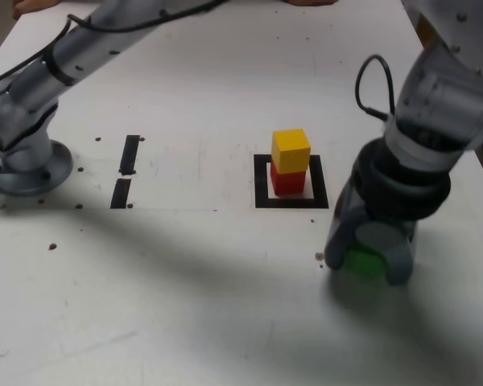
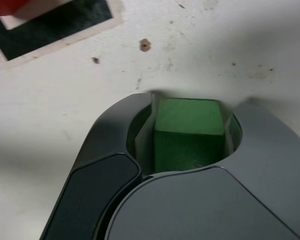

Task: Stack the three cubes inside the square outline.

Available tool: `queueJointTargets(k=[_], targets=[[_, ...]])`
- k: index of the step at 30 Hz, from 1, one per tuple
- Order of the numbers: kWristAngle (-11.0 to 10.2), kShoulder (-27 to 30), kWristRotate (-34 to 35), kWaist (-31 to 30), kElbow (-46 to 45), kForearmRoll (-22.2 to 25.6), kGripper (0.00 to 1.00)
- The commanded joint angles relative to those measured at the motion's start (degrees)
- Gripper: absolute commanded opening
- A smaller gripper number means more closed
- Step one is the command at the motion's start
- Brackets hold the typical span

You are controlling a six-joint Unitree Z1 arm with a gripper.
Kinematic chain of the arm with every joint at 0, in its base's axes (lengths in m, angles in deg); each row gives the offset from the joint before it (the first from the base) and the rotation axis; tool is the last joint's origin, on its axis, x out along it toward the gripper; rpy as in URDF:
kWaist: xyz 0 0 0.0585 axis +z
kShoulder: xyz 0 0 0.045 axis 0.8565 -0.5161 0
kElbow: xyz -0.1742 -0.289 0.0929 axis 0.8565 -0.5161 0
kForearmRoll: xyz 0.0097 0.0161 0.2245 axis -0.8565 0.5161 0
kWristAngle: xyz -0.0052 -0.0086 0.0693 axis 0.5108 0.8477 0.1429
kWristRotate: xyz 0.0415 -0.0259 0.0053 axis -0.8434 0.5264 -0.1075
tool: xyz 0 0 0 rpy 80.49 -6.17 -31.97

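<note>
A yellow cube (image 1: 291,149) rests on top of a red cube (image 1: 287,181), and both stand inside the black square outline (image 1: 262,182) on the white table. To the exterior view's right and nearer the camera, my gripper (image 1: 369,264) is down at the tabletop, shut on the green cube (image 1: 362,262). The wrist view shows the green cube (image 2: 189,134) held tight between the two grey fingers (image 2: 140,130); my gripper (image 2: 190,112) hides its sides. A corner of the outline (image 2: 55,25) and a sliver of the red cube (image 2: 7,6) appear there too.
Two short black strips (image 1: 126,170) lie at the exterior view's left, near the arm's grey base (image 1: 28,165). Small dark specks (image 1: 318,256) dot the table. The arm's links cross above the far side, and the table's right edge lies close to my gripper.
</note>
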Motion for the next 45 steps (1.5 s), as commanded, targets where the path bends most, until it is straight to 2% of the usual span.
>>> queueJointTargets(k=[1,7,12,16,20,24,29,32,45], targets=[[-0.4,2.6,0.5,0.0,0.2,1.4,0.18],[-1.1,8.1,1.4,-0.1,1.6,5.1,0.13],[-2.2,16.3,2.7,0.0,1.7,7.4,0.11],[-3.2,24.4,4.8,1.6,-3.8,7.5,0.1],[-3.2,28.6,5.8,4.9,-10.4,7.4,0.1],[-2.7,29.4,7.6,8.3,-16.3,6.5,0.1],[-1.4,28.5,10.9,10.3,-22.4,1.5,0.1],[-0.9,28.1,11.8,10.5,-23.9,-0.4,0.1],[-1.1,26.9,12.0,12.3,-26.8,-3.1,0.1]])
